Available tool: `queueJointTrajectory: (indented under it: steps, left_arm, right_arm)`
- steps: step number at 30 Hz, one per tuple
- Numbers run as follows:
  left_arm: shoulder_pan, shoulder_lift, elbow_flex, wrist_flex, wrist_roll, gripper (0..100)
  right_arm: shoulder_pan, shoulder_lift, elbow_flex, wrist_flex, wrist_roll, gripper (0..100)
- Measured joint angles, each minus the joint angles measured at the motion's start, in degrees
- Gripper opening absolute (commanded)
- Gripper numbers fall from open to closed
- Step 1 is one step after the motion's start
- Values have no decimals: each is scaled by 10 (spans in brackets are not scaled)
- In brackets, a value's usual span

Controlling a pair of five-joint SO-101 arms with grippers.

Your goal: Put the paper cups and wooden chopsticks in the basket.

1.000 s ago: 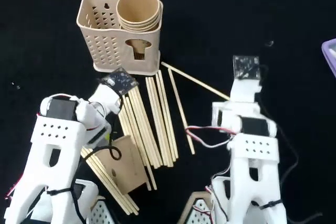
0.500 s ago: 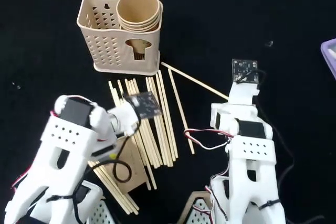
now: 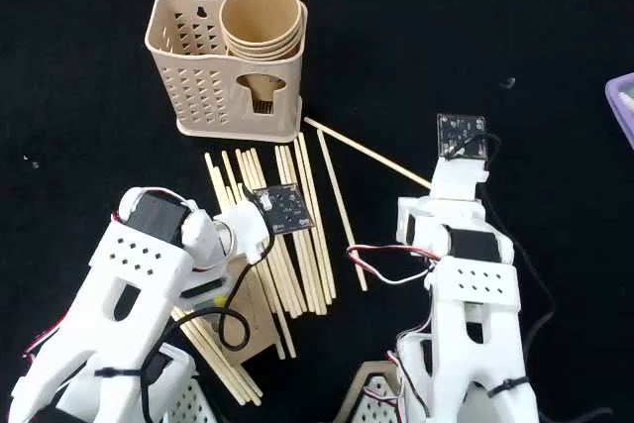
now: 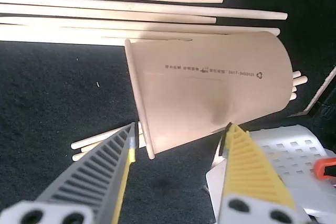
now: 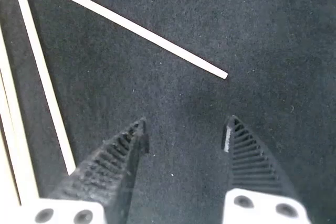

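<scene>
A beige slotted basket point(image 3: 203, 86) stands at the back left with a stack of paper cups point(image 3: 262, 17) in it. Many wooden chopsticks point(image 3: 297, 230) lie in rows in front of it. One paper cup point(image 4: 210, 85) point(image 3: 260, 319) lies on its side across some chopsticks, close in front of my left arm; its edge shows under that arm. My left gripper point(image 4: 181, 129) is open just above the cup, one finger by its rim and one over its side wall. My right gripper point(image 5: 186, 124) hangs open over bare black cloth, near the end of a slanted chopstick point(image 5: 126, 24).
Two single chopsticks point(image 3: 369, 154) lie apart between the bundle and the right arm. A purple object point(image 3: 622, 104) sits at the right edge. A white perforated arm base point(image 4: 286, 153) lies beside the fallen cup. The table is covered in black cloth.
My left arm's wrist has swung from near the basket's foot to the right and toward the front, over the chopsticks and the lying cup. The right arm has barely shifted.
</scene>
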Motion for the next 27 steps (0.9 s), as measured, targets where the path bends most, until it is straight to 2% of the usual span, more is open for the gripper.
queueJointTrajectory:
  steps: [5,8,14,18,27]
  left_arm:
    - [2,0,20,-1,-15,273]
    - [25,0,55,-1,-26,253]
    - [55,-1,57,24,-33,34]
    - [67,-1,16,80,-34,34]
    - [70,-3,-43,89,2,30]
  right_arm:
    - [0,0,0,0,0,230]
    - [0,0,0,0,0,230]
    - [0,0,0,0,0,230]
    - [0,0,0,0,0,230]
    - [0,0,0,0,0,230]
